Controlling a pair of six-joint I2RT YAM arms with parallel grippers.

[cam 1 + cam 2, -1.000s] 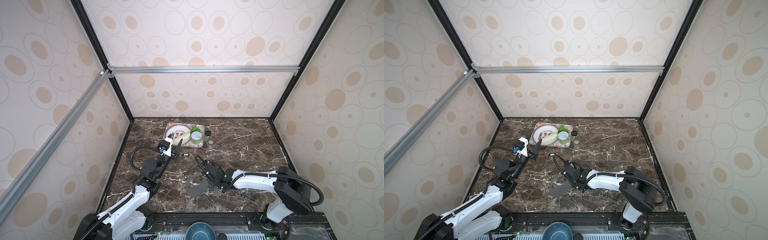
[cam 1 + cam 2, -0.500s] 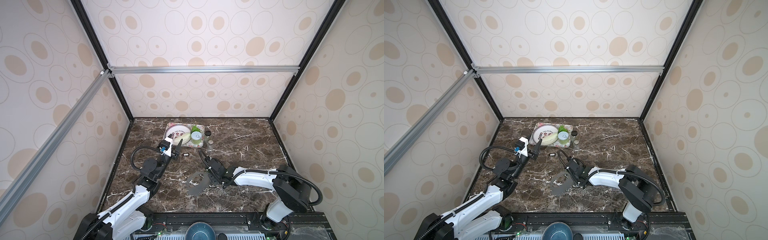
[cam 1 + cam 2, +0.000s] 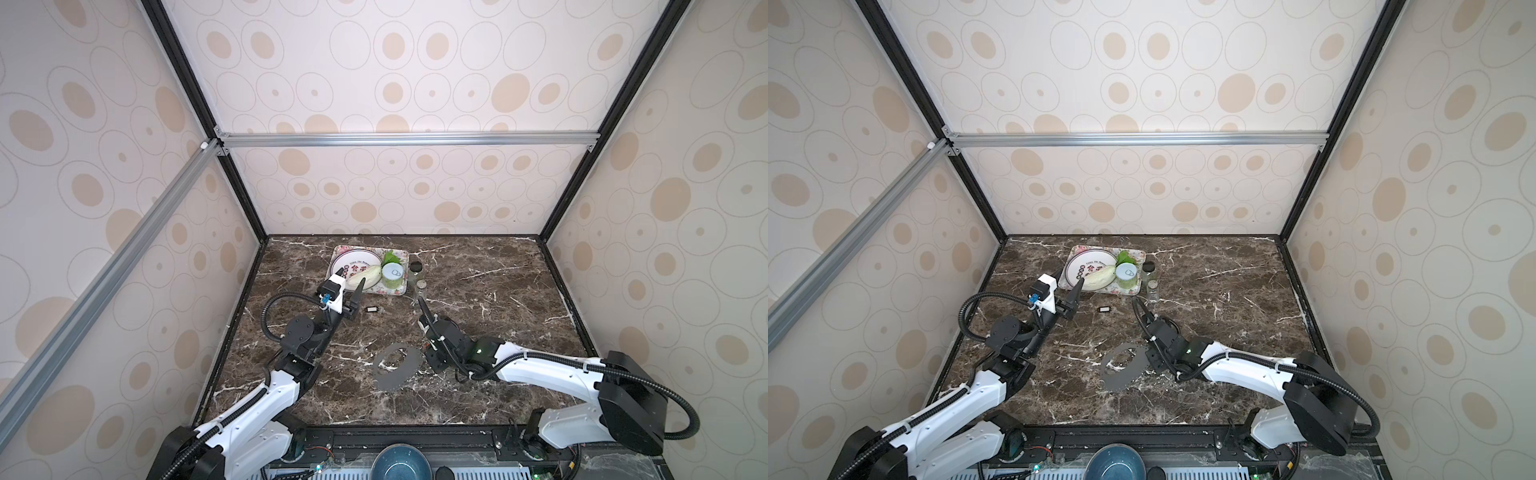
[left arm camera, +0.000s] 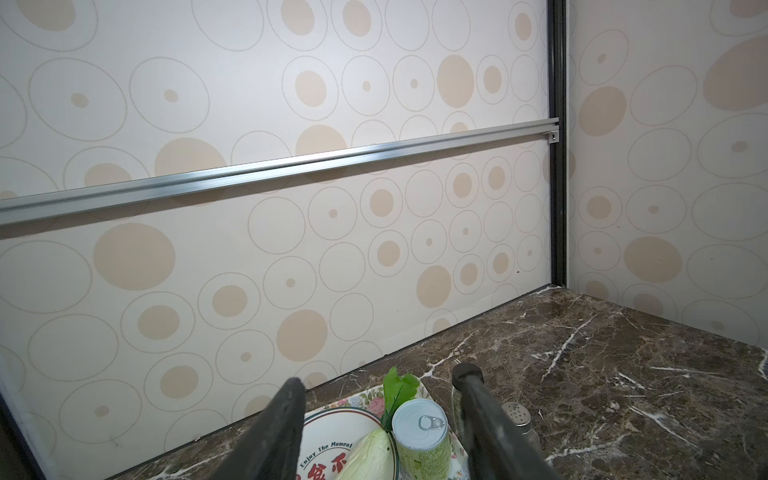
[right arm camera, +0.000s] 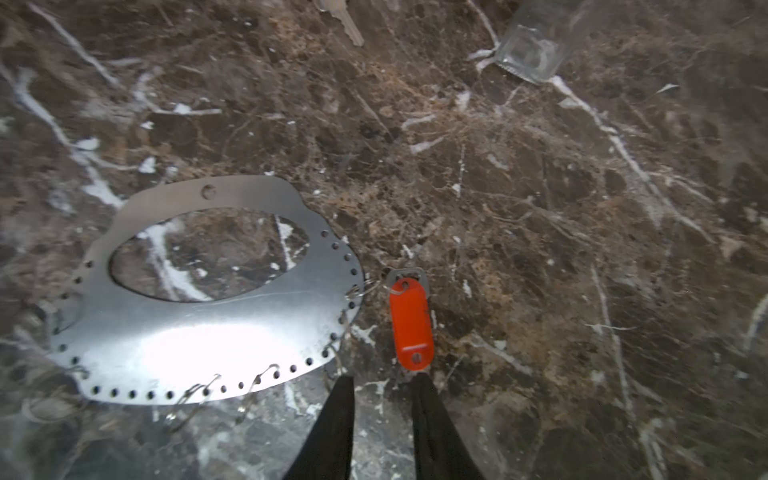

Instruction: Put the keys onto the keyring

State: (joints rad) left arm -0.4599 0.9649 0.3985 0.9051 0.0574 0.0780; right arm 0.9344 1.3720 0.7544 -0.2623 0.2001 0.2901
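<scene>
The keyring point(image 3: 395, 376) point(image 3: 1121, 380), a flat grey oval plate with small holes along its rim, lies on the marble near the table's middle. In the right wrist view the keyring point(image 5: 187, 332) has a red key tag point(image 5: 410, 324) beside it, and a thin wire loop seems to join the tag's metal end to the rim. My right gripper point(image 5: 383, 379) point(image 3: 436, 362) is open with nothing between its fingers, just short of the red tag. The black key tag point(image 3: 372, 309) point(image 3: 1104, 309) lies alone farther back. My left gripper point(image 4: 380, 376) point(image 3: 352, 277) hangs open and empty beside the tray.
At the back stands a flowered tray point(image 3: 365, 248) with a white plate point(image 3: 353, 262), a cabbage piece and a green can point(image 3: 392, 276). A glass bottle point(image 3: 415, 270) and a shaker point(image 3: 422, 286) stand next to it. A blue bowl point(image 3: 395, 463) sits at the front edge.
My right gripper has opened and lifted off the keyring. The keyring now lies flat and free. The left arm has not moved.
</scene>
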